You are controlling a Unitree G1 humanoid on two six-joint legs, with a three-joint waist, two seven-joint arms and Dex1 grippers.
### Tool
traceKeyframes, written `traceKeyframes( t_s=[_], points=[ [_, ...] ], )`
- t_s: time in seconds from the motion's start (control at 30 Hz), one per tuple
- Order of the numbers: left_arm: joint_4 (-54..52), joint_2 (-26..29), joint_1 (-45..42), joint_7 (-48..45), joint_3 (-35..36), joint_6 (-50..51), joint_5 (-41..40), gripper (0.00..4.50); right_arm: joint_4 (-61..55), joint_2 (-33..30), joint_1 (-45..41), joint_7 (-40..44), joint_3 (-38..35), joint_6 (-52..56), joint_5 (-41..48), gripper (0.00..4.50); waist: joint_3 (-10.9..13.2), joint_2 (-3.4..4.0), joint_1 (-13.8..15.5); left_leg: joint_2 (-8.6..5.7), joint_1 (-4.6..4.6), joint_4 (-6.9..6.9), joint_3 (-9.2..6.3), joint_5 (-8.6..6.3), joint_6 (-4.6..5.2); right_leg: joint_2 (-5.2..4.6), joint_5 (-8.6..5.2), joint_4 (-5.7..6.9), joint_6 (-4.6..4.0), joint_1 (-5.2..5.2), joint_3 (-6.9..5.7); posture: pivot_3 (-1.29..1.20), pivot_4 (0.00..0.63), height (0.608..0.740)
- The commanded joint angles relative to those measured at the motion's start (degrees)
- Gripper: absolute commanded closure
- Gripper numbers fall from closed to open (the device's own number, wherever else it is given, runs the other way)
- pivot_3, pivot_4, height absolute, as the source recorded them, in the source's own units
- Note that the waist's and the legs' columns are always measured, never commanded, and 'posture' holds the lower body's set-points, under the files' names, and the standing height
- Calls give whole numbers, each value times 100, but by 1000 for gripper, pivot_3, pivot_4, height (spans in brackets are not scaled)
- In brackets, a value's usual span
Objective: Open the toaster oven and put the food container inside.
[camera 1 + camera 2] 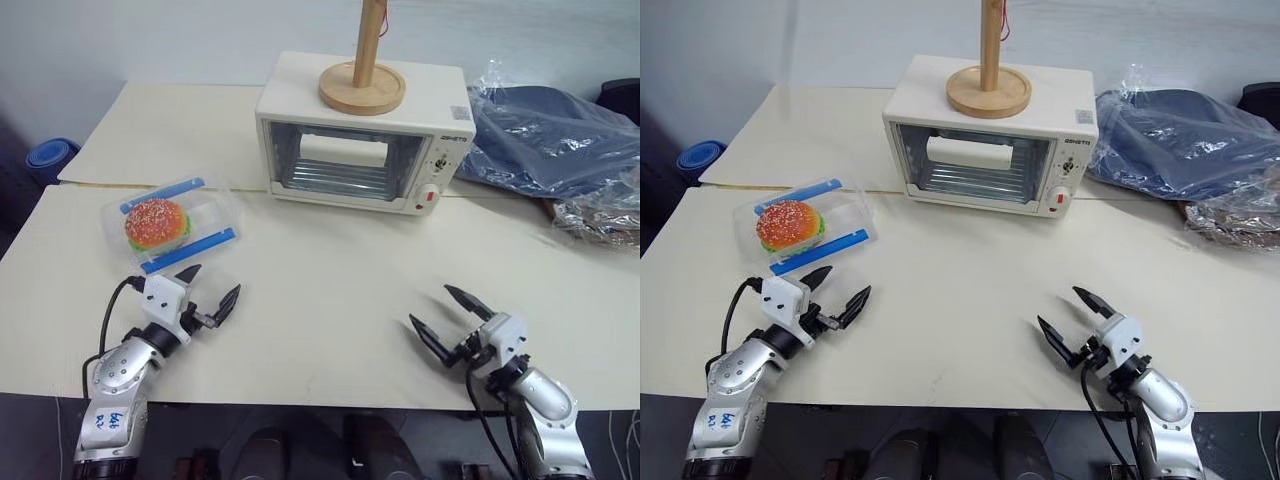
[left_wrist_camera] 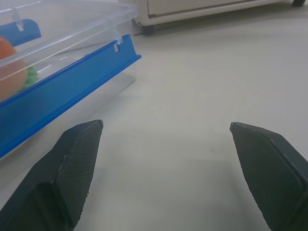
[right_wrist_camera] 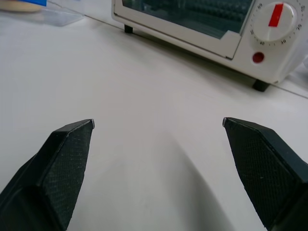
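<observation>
The cream-white toaster oven (image 1: 362, 140) stands at the back middle of the table with its glass door shut. The clear food container (image 1: 173, 223), blue strips along two edges and a toy hamburger inside, lies on the table to the oven's front left. My left gripper (image 1: 212, 288) hovers open just in front of the container, apart from it; the left wrist view shows the container's blue strip (image 2: 62, 94) close beside one finger. My right gripper (image 1: 446, 308) is open over bare table at the front right, facing the toaster oven (image 3: 211, 24).
A wooden stand (image 1: 363, 82) with an upright pole rests on the oven's top. A crinkly clear bag over dark blue cloth (image 1: 560, 135) lies at the back right. A blue round object (image 1: 48, 156) sits off the table's left edge.
</observation>
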Motion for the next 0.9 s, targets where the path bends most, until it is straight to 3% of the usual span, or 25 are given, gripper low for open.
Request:
traceKeyframes(
  t_s=[0.03, 0.2, 0.3, 0.47, 0.7, 0.9],
  points=[
    [-283, 72, -54, -104, 121, 277, -320, 0, -274, -21, -121, -18, -76, 64, 206, 26, 1, 2, -7, 1, 9, -5, 0, 0, 0, 2, 0, -1, 0, 7, 1, 0, 150, 740],
    [-985, 548, -98, -1029, 559, 1307, -1943, 0, -641, -124, -1097, 3, 60, 1029, 641, 26, 6, 7, -32, 6, 41, -10, -1, -2, 2, 2, -1, -10, -1, 43, 0, 0, 150, 740],
    [-1091, 965, -223, -1231, 891, 1752, -2451, 0, -737, -186, -1763, -52, 190, 1815, 714, 26, 10, 20, -7, 7, 42, -10, -7, -3, 0, 1, -3, -11, -5, 42, -5, 0, 150, 740],
    [-1097, 1504, -673, -1417, 1222, 2038, -2771, 0, -267, 55, -3194, -345, 419, 2548, 503, 26, 12, 22, -6, 3, 34, -11, -10, -4, -1, -1, -4, -20, -6, 41, -10, 0, 150, 740],
    [-1298, 1290, -859, -1158, 1238, 2061, -2823, 0, 699, 560, -4284, -470, 522, 2293, 178, 26, 12, 23, -10, 3, 26, -18, -11, -5, -2, -1, -2, -45, -3, 40, -16, 0, 150, 740],
    [-1428, 1122, -637, -1079, 1134, 2032, -2673, 0, 747, 860, -4531, -166, 659, 2080, 218, 26, 12, 23, -59, 4, 17, -20, 1, -3, -6, -1, 4, -52, 7, 29, -6, 0, 150, 740]
  ],
)
